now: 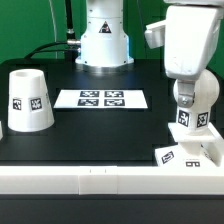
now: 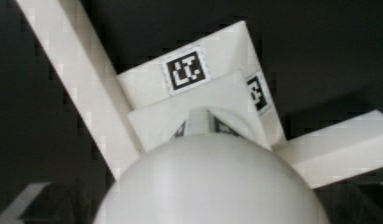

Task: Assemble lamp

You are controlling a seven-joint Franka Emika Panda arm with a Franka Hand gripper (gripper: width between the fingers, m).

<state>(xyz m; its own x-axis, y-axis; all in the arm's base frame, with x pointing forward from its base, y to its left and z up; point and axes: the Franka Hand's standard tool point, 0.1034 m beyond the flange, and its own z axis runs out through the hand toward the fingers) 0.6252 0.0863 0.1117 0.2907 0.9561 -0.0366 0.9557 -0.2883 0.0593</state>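
Shade [image 1: 30, 100] stands upright, narrow end up

The white robot arm [image 1: 190, 40] runs out past the exterior view's top edge. Its gripper [image 1: 192, 86] has its fingertips open around the white round ball bulb [image 1: 193, 103], so the jaws do not clasp it. At the exterior view's left edge a white sliver [image 1: 2, 126] is cut off and cannot be identified. In the wrist view the bulb [image 2: 197, 180] is blurred, cut by the frame's edge, and covers the near part of the low square white base [image 2: 206, 80]. The tag patterns on the marker board [image 1: 100, 99] are too small to read.
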